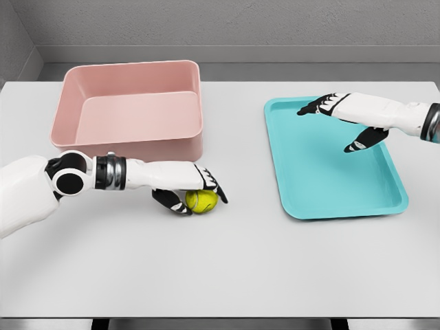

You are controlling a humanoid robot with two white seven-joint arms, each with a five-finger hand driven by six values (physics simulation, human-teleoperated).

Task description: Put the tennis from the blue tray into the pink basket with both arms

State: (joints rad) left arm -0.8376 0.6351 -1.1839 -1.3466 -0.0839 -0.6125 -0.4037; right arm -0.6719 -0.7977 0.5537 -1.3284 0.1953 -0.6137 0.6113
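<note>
A yellow-green tennis ball (201, 201) lies on the white table just in front of the pink basket (130, 141), left of the blue tray (330, 192). My left hand (194, 193) is down around the ball, fingers over it and thumb at its side, but it is not yet shut on the ball. My right hand (337, 120) hovers over the far part of the tray, fingers stretched out flat and holding nothing. Nothing lies in the tray. The basket's inside shows nothing either.
The white table (227, 268) runs wide in front of both arms. Its far edge meets a grey wall behind the basket and tray.
</note>
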